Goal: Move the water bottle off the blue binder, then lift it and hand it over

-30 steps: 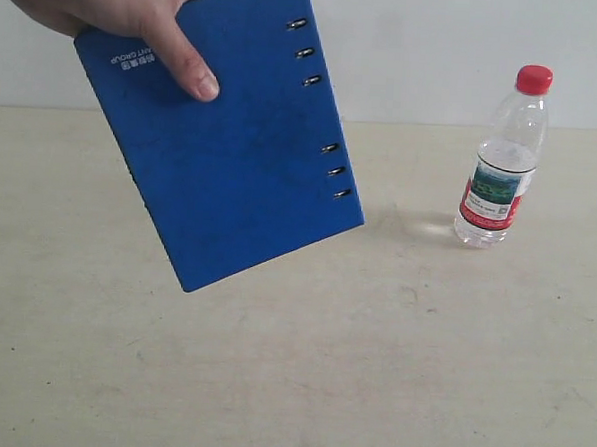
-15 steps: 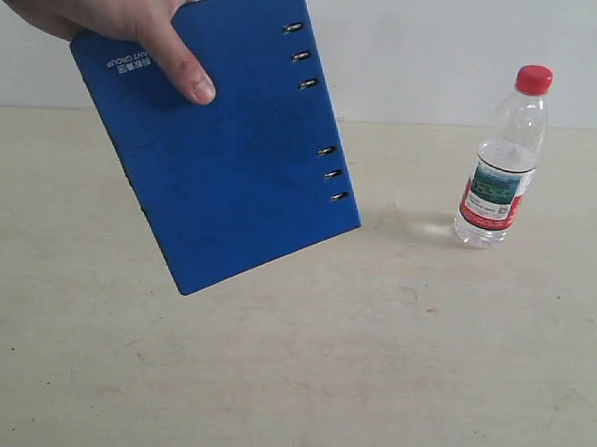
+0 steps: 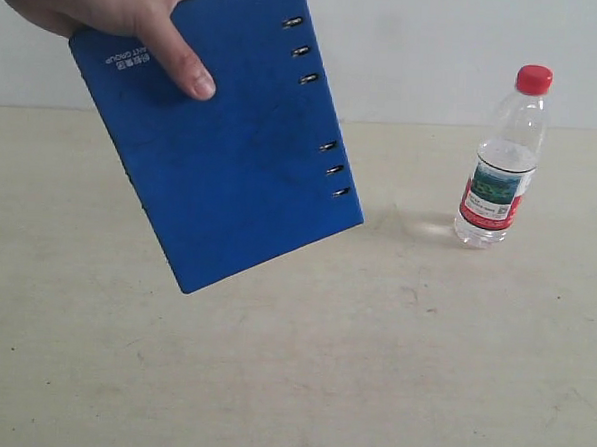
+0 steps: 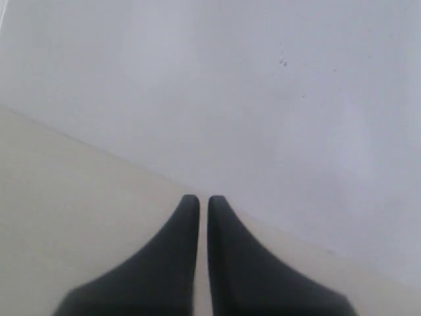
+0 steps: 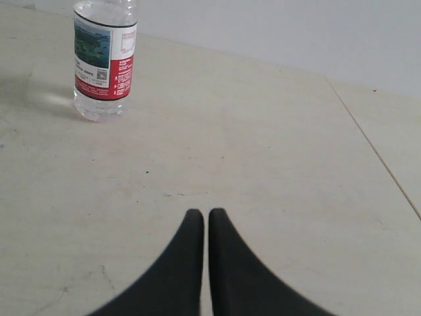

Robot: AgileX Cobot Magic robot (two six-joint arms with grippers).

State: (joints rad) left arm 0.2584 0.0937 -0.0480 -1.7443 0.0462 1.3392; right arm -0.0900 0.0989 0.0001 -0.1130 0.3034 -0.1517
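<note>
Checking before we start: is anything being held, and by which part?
A hand holds the blue binder by its logo corner; left gripper and right gripper hold nothing.

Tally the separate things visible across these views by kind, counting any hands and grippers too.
water bottle: 1
blue binder: 1
hand, holding the binder off the table: 1
grippers, the left gripper and the right gripper, both shut and empty: 2
Total: 5
</note>
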